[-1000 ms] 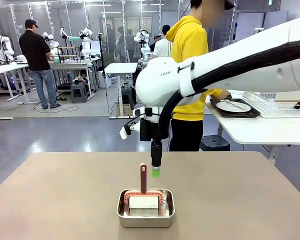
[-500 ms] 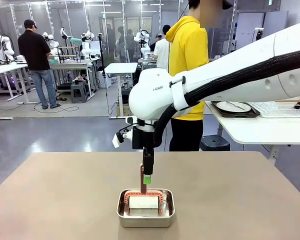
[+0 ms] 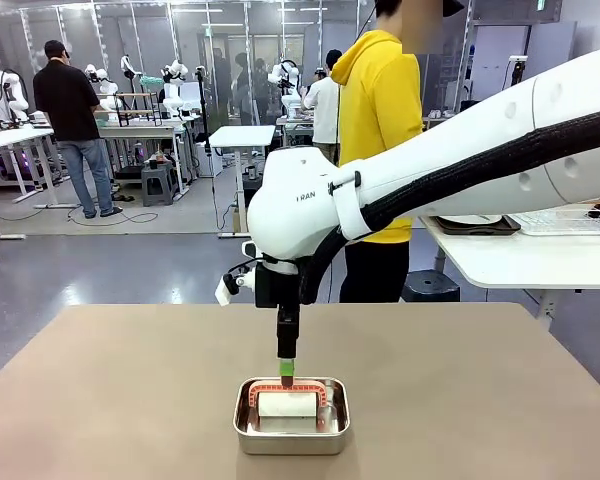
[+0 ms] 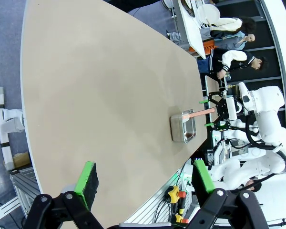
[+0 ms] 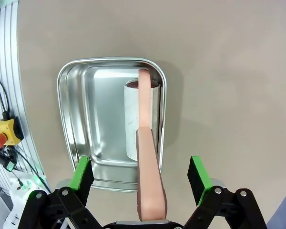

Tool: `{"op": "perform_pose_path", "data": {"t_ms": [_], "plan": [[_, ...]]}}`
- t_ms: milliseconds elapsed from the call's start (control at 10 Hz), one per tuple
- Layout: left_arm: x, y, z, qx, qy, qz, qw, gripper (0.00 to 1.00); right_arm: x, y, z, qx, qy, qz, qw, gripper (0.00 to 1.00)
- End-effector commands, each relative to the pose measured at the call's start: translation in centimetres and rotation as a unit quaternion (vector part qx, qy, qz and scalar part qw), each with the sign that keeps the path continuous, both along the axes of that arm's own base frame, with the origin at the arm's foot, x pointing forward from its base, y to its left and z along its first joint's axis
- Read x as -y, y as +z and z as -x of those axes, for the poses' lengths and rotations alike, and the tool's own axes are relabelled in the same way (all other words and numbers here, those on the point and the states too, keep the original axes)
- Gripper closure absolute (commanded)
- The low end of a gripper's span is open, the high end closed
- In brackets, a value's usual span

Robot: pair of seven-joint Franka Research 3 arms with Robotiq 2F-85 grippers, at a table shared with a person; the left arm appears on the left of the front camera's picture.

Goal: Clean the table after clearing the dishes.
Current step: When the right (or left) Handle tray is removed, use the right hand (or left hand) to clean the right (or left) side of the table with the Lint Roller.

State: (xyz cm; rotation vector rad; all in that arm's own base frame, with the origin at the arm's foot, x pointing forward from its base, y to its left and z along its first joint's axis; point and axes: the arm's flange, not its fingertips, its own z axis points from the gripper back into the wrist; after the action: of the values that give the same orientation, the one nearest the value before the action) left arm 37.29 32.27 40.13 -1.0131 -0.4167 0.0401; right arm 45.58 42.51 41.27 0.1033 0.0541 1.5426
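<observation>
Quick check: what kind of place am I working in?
Probably a robotics lab, not a dining room: an emergency-stop box by the aluminium frame, rows of white workbenches behind the table.

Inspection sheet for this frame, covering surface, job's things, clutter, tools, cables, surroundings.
Surface: table, matte brown, holds a steel pan.
Job's things: a plate on a tray on the white side table; roller lying in the pan.
Clutter: nothing seen.
Tools: right tool open, either side of the roller's handle; left tool open, holding nothing.
Cables: black hose along the right arm.
Surroundings: person in yellow at the far side.
</observation>
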Motion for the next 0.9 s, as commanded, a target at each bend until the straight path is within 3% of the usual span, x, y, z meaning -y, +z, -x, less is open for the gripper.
{"op": "perform_pose_path", "data": {"t_ms": [0,100,200,300,400,500,600,700,800], "plan": [[-0.15,0.27,0.46,-0.001,-0.002,0.000,1.000,0.00,-0.42,-0.20,0.86,0.017,-0.018,0.011,1.000,0.00],[-0.15,0.27,0.46,-0.001,-0.002,0.000,1.000,0.00,-0.49,-0.16,0.88,0.019,-0.020,0.017,0.999,0.00],[-0.15,0.27,0.46,-0.001,-0.002,0.000,1.000,0.00,-0.50,-0.13,0.83,0.021,-0.020,0.016,0.999,0.19],[-0.15,0.27,0.46,-0.001,-0.002,0.000,1.000,0.00,-0.59,-0.07,0.81,0.021,-0.019,0.017,0.999,0.19],[-0.15,0.27,0.46,-0.001,-0.002,0.000,1.000,0.00,-0.52,0.06,0.76,0.022,-0.022,0.017,0.999,0.38],[-0.15,0.27,0.46,-0.001,-0.002,0.000,1.000,0.00,-0.53,0.12,0.74,0.022,-0.023,0.017,0.999,0.21],[-0.15,0.27,0.46,-0.001,-0.002,0.000,1.000,0.00,-0.57,0.14,0.76,0.022,-0.022,0.018,0.999,0.58],[-0.15,0.27,0.46,-0.001,-0.002,0.000,1.000,0.00,-0.55,0.10,0.74,0.021,-0.022,0.018,0.999,0.41],[-0.15,0.27,0.46,-0.001,-0.002,0.000,1.000,0.00,-0.50,0.16,0.81,0.020,-0.024,0.018,0.999,0.77]]}}
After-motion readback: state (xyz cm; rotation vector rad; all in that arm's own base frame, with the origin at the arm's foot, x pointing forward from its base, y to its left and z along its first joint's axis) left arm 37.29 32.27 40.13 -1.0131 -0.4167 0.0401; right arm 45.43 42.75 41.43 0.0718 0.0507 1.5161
